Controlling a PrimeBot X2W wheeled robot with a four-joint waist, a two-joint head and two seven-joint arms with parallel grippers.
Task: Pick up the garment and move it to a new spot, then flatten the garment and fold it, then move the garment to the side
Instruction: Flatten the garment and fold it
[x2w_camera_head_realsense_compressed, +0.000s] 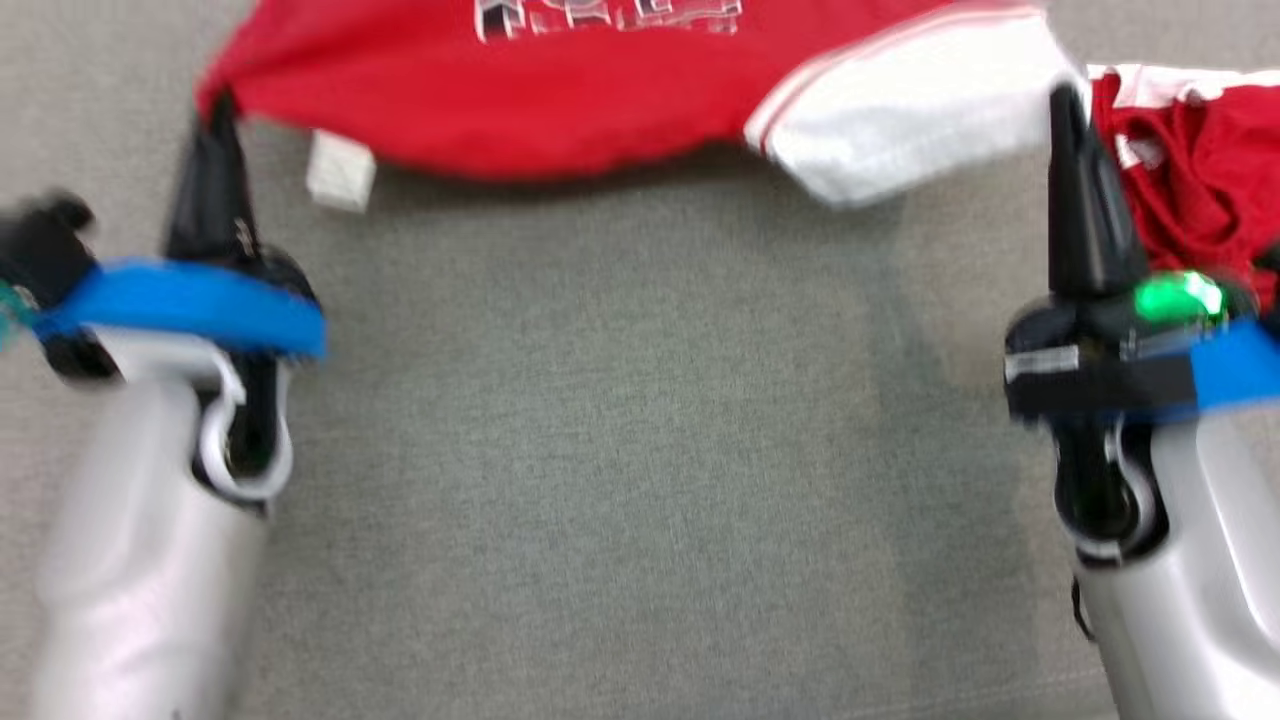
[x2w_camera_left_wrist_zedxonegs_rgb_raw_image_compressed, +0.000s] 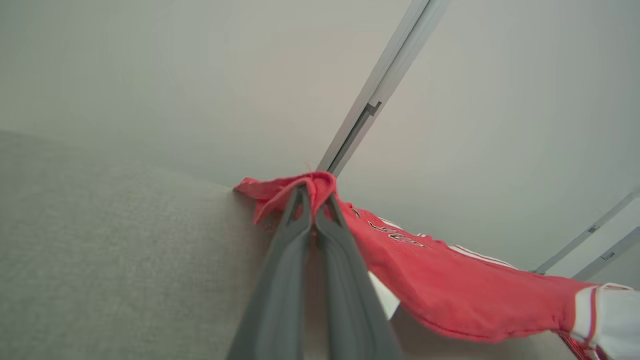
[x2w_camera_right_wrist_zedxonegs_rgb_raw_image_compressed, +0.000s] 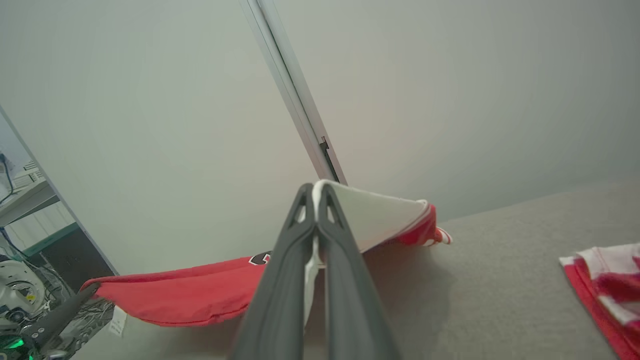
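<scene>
The garment (x2w_camera_head_realsense_compressed: 560, 90) is a red shirt with a white sleeve and lettering on its chest. It hangs stretched above the grey table between both grippers. My left gripper (x2w_camera_head_realsense_compressed: 215, 105) is shut on a red corner of the garment (x2w_camera_left_wrist_zedxonegs_rgb_raw_image_compressed: 450, 285), bunched over the fingertips (x2w_camera_left_wrist_zedxonegs_rgb_raw_image_compressed: 315, 200) in the left wrist view. My right gripper (x2w_camera_head_realsense_compressed: 1065, 100) is shut on the white sleeve end, which shows in the right wrist view as a white flap (x2w_camera_right_wrist_zedxonegs_rgb_raw_image_compressed: 375, 215) over the closed fingers (x2w_camera_right_wrist_zedxonegs_rgb_raw_image_compressed: 315, 200). A white label (x2w_camera_head_realsense_compressed: 340, 170) dangles from the lower hem.
A second red and white cloth (x2w_camera_head_realsense_compressed: 1190, 160) lies crumpled at the table's right, close to my right gripper. The grey table surface (x2w_camera_head_realsense_compressed: 620, 450) spreads below the lifted shirt. A pale wall with a metal rail (x2w_camera_left_wrist_zedxonegs_rgb_raw_image_compressed: 380, 85) stands behind.
</scene>
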